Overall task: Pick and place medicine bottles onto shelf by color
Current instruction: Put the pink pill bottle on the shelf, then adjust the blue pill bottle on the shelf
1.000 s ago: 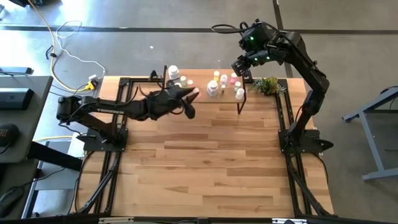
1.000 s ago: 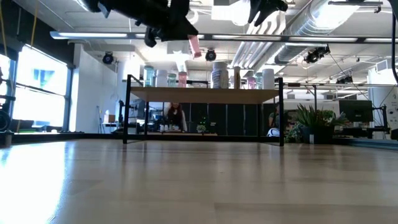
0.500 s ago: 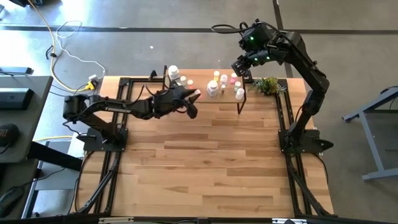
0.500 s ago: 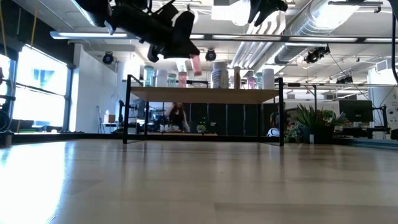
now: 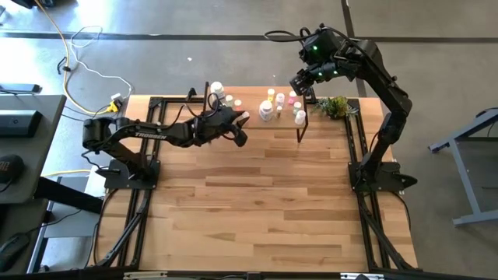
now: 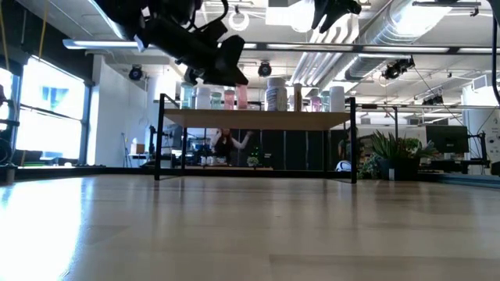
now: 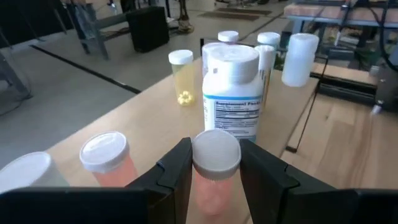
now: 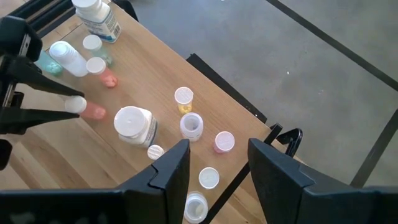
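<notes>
The left end effector (image 7: 214, 165) is clamping a pink bottle (image 7: 213, 180) narrowly over the shelf (image 7: 149, 118), risking knocking the large white bottle (image 7: 233, 90) just ahead, while the right end effector (image 8: 214, 165) is hanging half-open, empty, above.

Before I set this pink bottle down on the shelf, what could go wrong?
1. The left gripper holds the pink bottle close behind the large white labelled bottle; pushing forward may well knock it over.
2. Another pink bottle stands just beside; the fingers could clip it on opening.
3. The right gripper hovers open over the shelf; the arms might crowd each other.
</notes>
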You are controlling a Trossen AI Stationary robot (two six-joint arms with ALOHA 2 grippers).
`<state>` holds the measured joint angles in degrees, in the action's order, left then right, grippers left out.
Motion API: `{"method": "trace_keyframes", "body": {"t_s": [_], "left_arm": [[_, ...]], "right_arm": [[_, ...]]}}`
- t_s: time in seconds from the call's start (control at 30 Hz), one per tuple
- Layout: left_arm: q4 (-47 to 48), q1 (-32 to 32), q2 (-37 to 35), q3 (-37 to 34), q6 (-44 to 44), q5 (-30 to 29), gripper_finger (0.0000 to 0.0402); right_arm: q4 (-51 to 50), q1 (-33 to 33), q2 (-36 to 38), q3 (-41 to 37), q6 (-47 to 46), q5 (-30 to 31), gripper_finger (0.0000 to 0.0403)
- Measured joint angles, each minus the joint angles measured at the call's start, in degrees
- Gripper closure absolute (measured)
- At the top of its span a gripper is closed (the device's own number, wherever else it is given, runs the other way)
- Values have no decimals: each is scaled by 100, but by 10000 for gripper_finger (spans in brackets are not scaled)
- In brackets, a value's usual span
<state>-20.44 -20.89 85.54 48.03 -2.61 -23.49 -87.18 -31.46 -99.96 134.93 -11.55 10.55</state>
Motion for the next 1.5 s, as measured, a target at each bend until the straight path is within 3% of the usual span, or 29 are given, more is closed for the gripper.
{"method": "trace_keyframes", "body": {"t_s": [0.13,0.73,1.5], "left_arm": [[124,-54,-3,3,63,236,295],[131,-52,-4,4,241,235,287],[103,-6,-48,0,435,202,173]], "right_arm": [[2,0,0,0,-21,-1,249],[2,0,0,0,-127,0,249],[-2,2,0,0,-125,0,249]]}}
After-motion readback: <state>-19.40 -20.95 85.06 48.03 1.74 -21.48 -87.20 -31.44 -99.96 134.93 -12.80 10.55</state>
